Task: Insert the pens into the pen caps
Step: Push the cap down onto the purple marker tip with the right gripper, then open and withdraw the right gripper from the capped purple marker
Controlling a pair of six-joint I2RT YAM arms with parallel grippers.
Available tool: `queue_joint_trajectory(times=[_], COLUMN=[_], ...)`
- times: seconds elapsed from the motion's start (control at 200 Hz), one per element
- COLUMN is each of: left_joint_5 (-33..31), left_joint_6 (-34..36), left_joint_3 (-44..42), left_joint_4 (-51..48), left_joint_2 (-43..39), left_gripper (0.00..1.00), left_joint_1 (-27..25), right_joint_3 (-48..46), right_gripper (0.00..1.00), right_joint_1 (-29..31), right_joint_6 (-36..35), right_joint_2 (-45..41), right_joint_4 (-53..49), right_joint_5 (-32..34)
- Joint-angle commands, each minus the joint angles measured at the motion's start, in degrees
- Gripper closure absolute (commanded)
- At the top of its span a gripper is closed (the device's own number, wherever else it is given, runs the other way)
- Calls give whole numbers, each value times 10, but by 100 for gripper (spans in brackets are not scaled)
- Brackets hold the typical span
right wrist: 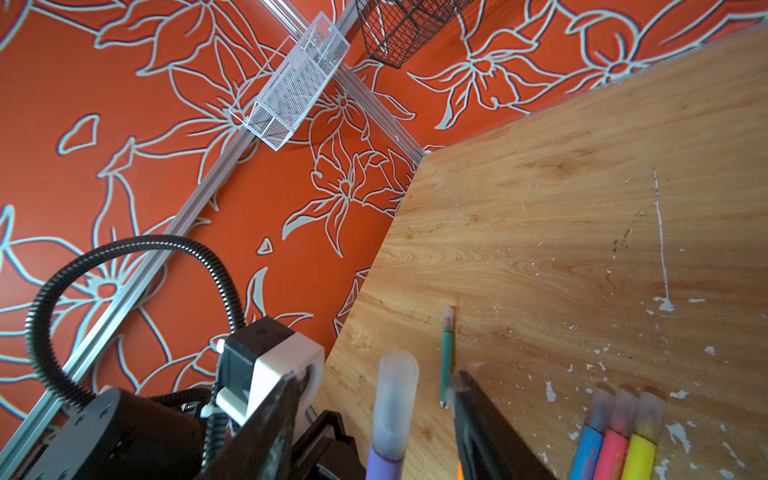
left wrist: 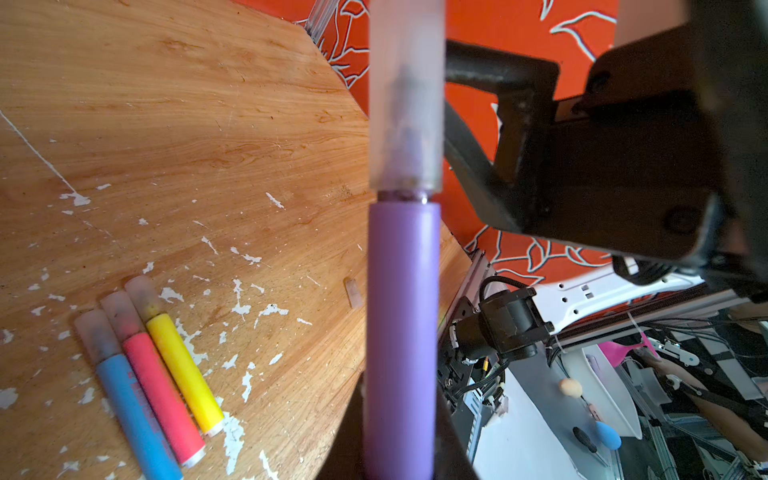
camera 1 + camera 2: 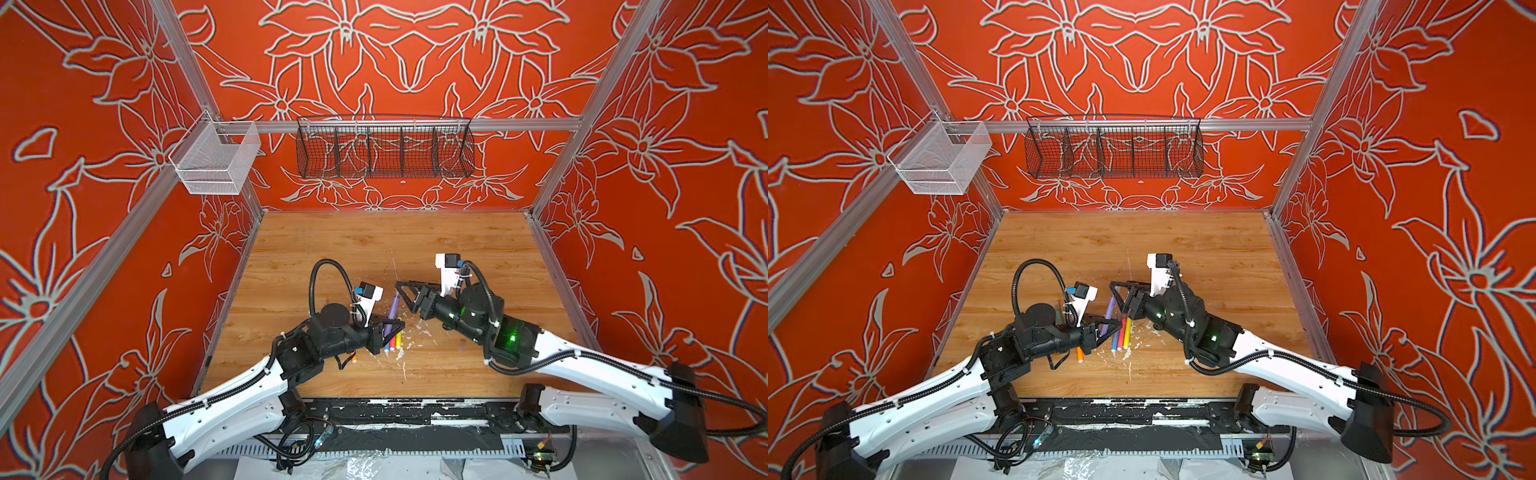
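My left gripper [image 3: 390, 329] [image 2: 401, 457] is shut on the purple pen [image 3: 392, 312] [image 3: 1108, 316] [image 2: 401, 332], which points away over the table. A clear pen cap [image 2: 405, 104] [image 1: 395, 395] sits over its tip. My right gripper [image 3: 402, 297] [image 1: 380, 386] is open, with a finger on each side of that cap and not touching it. Blue [image 2: 133, 399], pink-red [image 2: 160, 390] and yellow [image 2: 183, 370] pens lie capped side by side below. The green pen [image 1: 446, 357] lies capped to the left. The orange pen [image 3: 1079, 354] pokes out from under the left arm. A loose cap [image 2: 352, 293] lies nearby.
The wooden table [image 3: 374, 249] has white flecks around the pens. A black wire basket [image 3: 384, 151] hangs on the back rail and a white mesh basket [image 3: 214, 160] on the left rail. Red patterned walls close in three sides.
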Motion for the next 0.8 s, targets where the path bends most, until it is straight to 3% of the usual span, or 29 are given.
queue_joint_trajectory(times=[0.0,0.28,0.49,0.636,0.796], left_joint_5=[7,8,-8,-21,65], left_joint_6=[9,12,21,33,-25], left_joint_3=[-1,-2,5,42,72], left_joint_4=[19,15,10,10,79], left_joint_2=[-7,-10,-10,7,45], left_gripper=[100,100,100,100,100], left_joint_1=[3,3,3,26,120], right_joint_3=[31,69,59,23,-9], right_gripper=[45,68,99,100,100], right_joint_1=[-6,-15,-15,-13,3], right_joint_6=[-1,-1,2,16,15], right_joint_2=[26,78,88,87,84], right_joint_4=[-7,-7,-11,28,68], right_joint_5=[-11,-32,-51,-96,-117])
